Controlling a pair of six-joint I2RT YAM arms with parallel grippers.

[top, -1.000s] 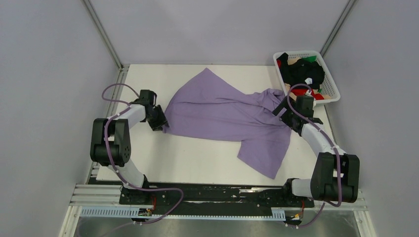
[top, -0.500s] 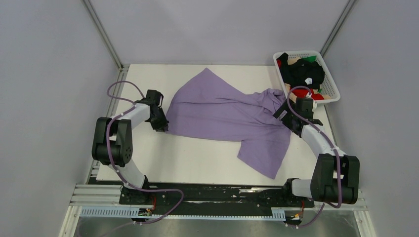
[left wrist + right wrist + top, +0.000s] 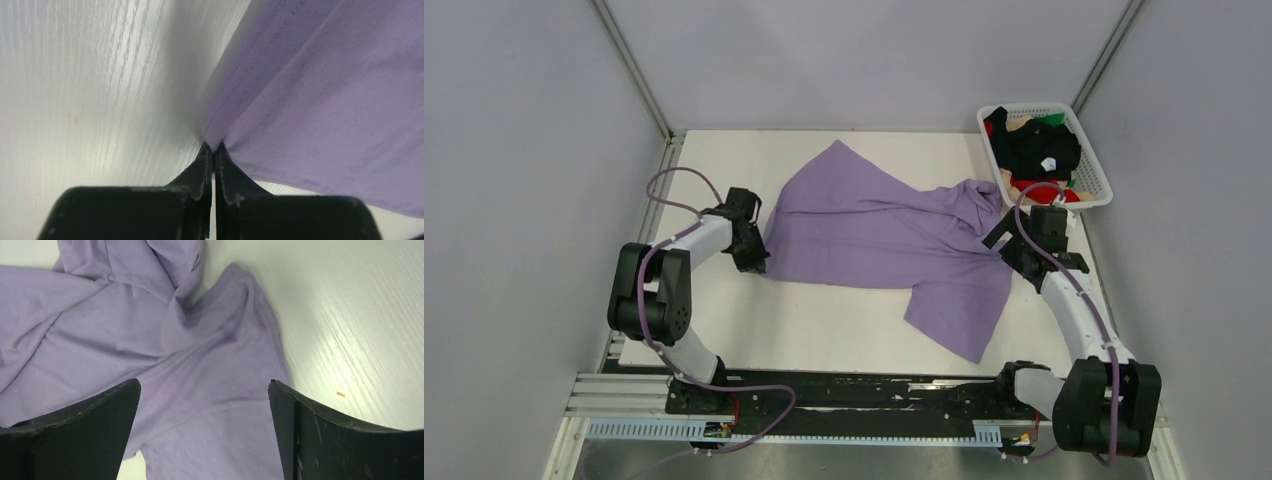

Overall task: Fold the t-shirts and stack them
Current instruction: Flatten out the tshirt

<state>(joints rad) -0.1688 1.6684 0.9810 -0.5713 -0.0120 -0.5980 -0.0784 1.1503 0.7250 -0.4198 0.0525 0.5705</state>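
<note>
A large lavender-purple t-shirt lies crumpled and spread across the middle of the white table. My left gripper is at the shirt's left edge, shut on its hemmed corner; in the left wrist view the fingertips pinch the cloth. My right gripper hovers open over the shirt's bunched right side, and purple cloth lies under the wide jaws, untouched. More t-shirts, black, red, green and beige, are heaped in the basket.
A white lattice basket stands at the table's back right corner, close behind my right wrist. Grey walls enclose the table on three sides. Bare tabletop shows to the right of the shirt.
My left gripper has shut on the shirt's left corner after sliding slightly toward my base. My right arm has shifted a little to the right, still open.
</note>
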